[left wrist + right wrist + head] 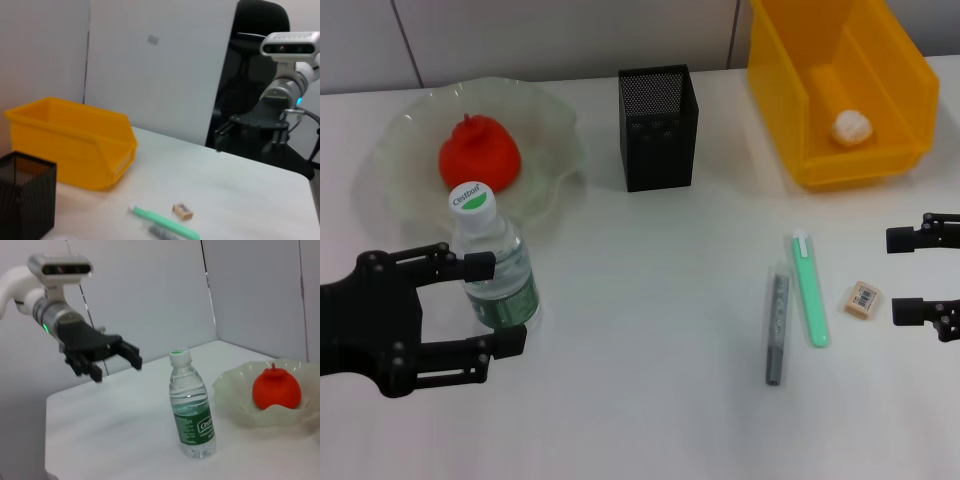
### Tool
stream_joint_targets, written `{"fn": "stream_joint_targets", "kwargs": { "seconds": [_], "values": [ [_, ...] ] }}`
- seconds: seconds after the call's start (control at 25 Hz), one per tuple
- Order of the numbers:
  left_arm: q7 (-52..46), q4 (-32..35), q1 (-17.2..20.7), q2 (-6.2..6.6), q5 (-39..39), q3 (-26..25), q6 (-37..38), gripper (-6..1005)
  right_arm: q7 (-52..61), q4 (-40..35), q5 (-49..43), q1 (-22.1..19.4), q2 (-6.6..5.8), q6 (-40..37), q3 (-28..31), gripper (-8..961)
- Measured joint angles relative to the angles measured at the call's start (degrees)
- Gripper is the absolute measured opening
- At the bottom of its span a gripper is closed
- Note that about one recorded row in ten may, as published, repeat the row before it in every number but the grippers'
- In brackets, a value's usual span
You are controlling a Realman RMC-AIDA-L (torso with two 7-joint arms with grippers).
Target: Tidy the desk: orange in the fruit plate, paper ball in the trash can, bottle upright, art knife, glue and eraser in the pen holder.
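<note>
The bottle (495, 265) stands upright in front of the fruit plate (395, 185), which holds the orange (478, 155). My left gripper (500, 303) is open, one finger on each side of the bottle in the head view. The right wrist view shows this gripper (117, 367) apart from the bottle (192, 410). The paper ball (852, 128) lies in the yellow trash can (790, 90). On the table lie the green glue (810, 290), the grey art knife (777, 322) and the eraser (863, 299). My right gripper (908, 275) is open just right of the eraser. The pen holder (658, 127) stands at the back centre.
The trash can (70, 142) and pen holder (25, 195) stand side by side along the back wall. The table's right edge runs close to my right gripper (252, 132).
</note>
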Motion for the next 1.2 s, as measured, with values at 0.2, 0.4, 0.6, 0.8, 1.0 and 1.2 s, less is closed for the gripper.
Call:
{"fn": "stream_joint_targets", "kwargs": {
  "seconds": [0.2,0.4,0.6,0.8,1.0,1.2],
  "values": [
    [8.96,-13.94,-1.63,0.15,0.56,1.26,-2.47,800,0.22,-0.09,0.01,0.26,0.18,0.32,-0.13,813],
    [12.65,-19.62,-2.23,0.09,0.61,1.32,-2.99,800,0.07,-2.07,0.08,0.58,1.34,0.94,0.04,812],
    [13.76,-21.41,-2.24,0.09,0.61,1.34,-2.99,800,0.77,-10.39,-0.48,0.3,4.48,1.26,-0.88,811],
    [14.61,-22.64,-2.25,0.09,0.61,1.33,-3.23,800,6.18,-18.71,-1.25,0.76,5.32,1.37,-4.59,810],
    [15.51,-23.56,-2.31,0.09,0.6,1.31,-3.33,800,14.37,-25.14,-1.94,2.95,3.93,1.38,-10.97,809],
    [16.52,-24.14,-2.23,0.09,0.58,1.3,-3.49,800,22.26,-30.03,-6.02,7.34,2.79,1.35,-15.99,808]
  ]
}}
